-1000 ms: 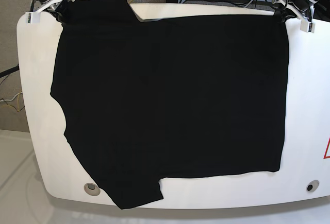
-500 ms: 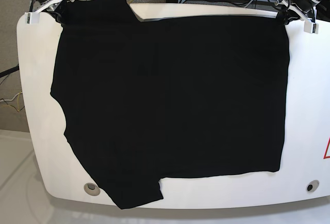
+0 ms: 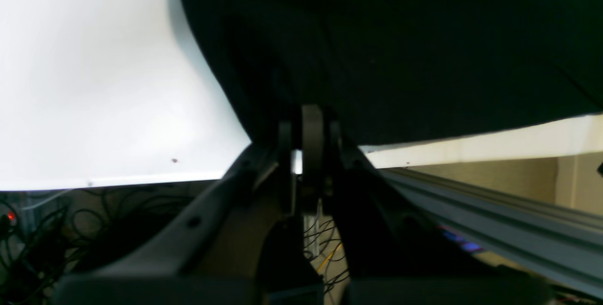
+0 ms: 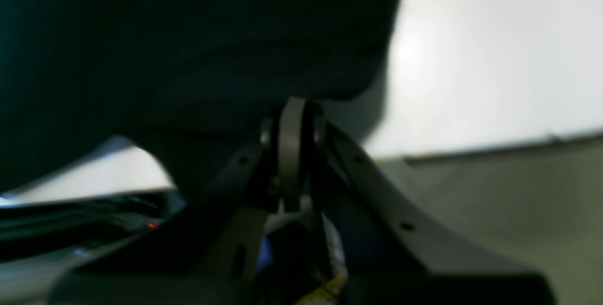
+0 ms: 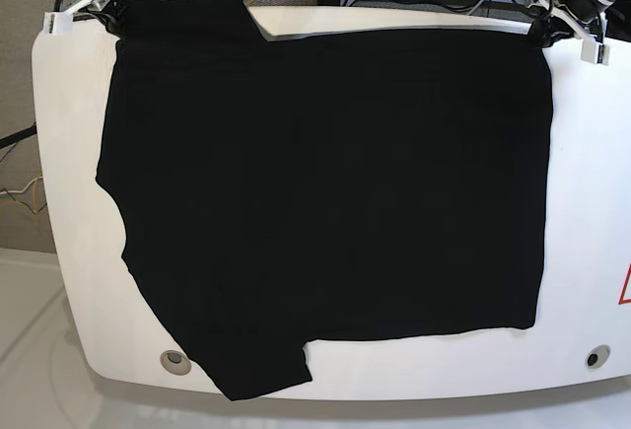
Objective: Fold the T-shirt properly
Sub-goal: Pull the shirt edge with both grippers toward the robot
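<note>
T-shirt (image 5: 325,192): we see it spread flat across most of the bench (image 5: 592,202), long axis left to right, sleeves toward the left edge.
Left claw (image 5: 540,31): pinching the shirt's far right corner.
Right claw (image 5: 110,10): clamped on the far left corner.

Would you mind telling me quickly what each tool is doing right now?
Left tool: shut on the T-shirt, at its far corner.
Right tool: shut on the T-shirt's far edge.
</note>
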